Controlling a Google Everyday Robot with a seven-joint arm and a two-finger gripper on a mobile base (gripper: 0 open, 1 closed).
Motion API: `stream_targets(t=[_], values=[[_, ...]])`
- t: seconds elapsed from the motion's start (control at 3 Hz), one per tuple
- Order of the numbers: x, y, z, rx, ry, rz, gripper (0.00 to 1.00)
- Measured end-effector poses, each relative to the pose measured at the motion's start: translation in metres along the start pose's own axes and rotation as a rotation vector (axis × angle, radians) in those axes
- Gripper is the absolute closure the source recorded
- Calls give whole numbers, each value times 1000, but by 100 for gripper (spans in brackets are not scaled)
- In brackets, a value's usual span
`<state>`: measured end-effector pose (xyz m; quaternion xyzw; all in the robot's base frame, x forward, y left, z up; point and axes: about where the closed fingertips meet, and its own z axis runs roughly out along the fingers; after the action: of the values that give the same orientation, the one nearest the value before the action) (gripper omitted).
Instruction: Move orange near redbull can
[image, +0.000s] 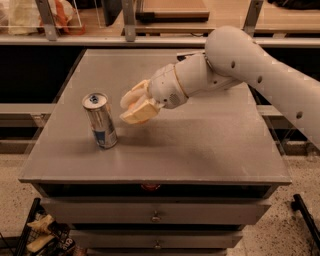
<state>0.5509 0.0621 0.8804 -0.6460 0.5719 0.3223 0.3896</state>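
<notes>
Standing upright centre-left on table (200, 145): redbull can (101, 121), silver with blue panel, lettering unreadable. Hovering just right of it: gripper (136, 105), grip impossible to tell.

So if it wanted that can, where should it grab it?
Around the middle of the can, coming in level from the side where the gripper hovers close by over the table. The can stands upright and is slim and round, so its straight wall probably suits a sideways pinch better than the rimmed top.
</notes>
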Motion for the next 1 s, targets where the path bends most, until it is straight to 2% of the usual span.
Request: stream_targets(t=[1.0], values=[[-3, 26, 15, -59, -38, 8, 100]])
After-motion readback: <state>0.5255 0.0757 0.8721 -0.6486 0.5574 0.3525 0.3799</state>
